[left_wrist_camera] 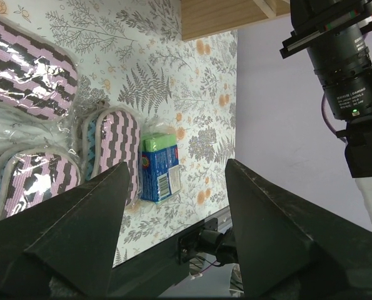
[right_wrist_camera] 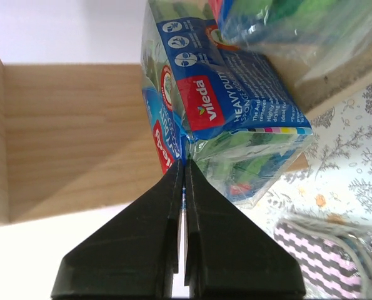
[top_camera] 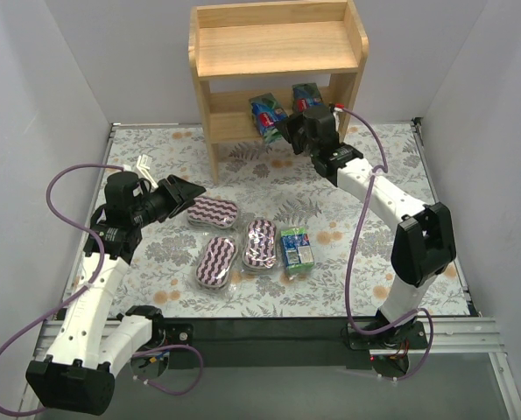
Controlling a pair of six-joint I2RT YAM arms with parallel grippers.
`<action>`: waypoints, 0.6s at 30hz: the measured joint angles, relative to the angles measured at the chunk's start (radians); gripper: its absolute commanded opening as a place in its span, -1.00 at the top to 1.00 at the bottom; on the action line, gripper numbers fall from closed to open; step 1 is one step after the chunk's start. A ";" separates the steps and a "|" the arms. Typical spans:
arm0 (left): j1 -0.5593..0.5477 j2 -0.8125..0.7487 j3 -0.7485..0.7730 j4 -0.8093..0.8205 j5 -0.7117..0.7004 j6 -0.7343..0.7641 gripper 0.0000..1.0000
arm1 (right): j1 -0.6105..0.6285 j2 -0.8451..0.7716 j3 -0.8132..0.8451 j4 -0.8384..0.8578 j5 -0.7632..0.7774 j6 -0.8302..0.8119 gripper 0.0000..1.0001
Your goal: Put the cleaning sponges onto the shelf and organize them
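The wooden shelf (top_camera: 278,39) stands at the back. My right gripper (top_camera: 288,131) is shut on the plastic wrap edge of a green-blue-red printed pack (top_camera: 264,115) at the front of the lower tier. In the right wrist view the fingers (right_wrist_camera: 184,164) pinch this pack (right_wrist_camera: 236,119). A second pack (top_camera: 306,94) lies on the lower tier beside it. Three purple-and-white pads (top_camera: 212,213) (top_camera: 215,261) (top_camera: 259,243) and a third pack (top_camera: 296,247) lie on the table. My left gripper (top_camera: 190,192) is open and empty, just left of the far pad.
The table has a floral cloth (top_camera: 374,175) and grey walls on three sides. The shelf's top tier (top_camera: 278,52) holds nothing. The left wrist view shows the pads (left_wrist_camera: 117,144), the loose pack (left_wrist_camera: 160,165) and the right arm (left_wrist_camera: 342,62).
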 measured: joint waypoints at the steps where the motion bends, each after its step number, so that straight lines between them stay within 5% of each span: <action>1: 0.000 -0.001 0.000 -0.003 0.000 0.000 -0.14 | 0.001 0.008 0.018 -0.018 0.016 0.014 0.97; 18: 0.000 -0.050 0.023 -0.077 -0.002 0.018 -0.14 | -0.009 0.080 0.142 -0.153 0.207 0.153 0.97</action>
